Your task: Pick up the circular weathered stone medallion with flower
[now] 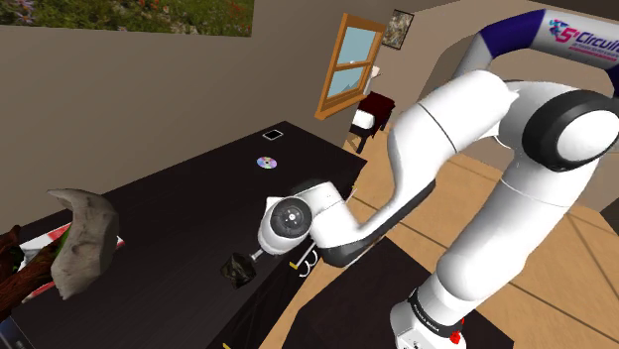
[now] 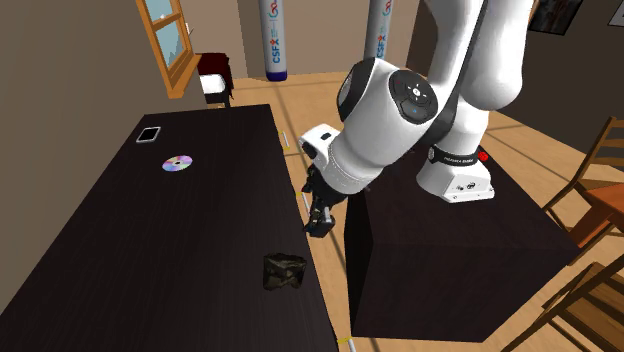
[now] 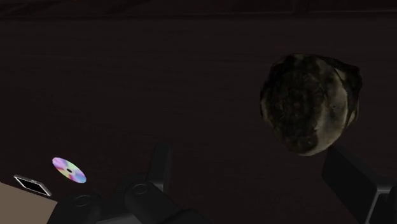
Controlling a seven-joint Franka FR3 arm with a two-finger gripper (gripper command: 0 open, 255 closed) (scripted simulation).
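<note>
Resting on dark table (image 3: pixel 159 76): pitted, roundish medallion (image 3: pixel 310 102).

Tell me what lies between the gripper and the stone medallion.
Nothing but bare dark tabletop; the second exterior view shows that stretch between the open gripper and the medallion.

Black matte worktop (image 1: pixel 169 218): iridescent round CD (image 1: pixel 266 163) lying flat, small white-edged black card (image 1: pixel 273 134) near it, toward the far end. Large rough grey rock-like lump (image 1: pixel 81 241) at the shoulder view's left. Wood-framed window (image 1: pixel 352 64) beyond.
</note>
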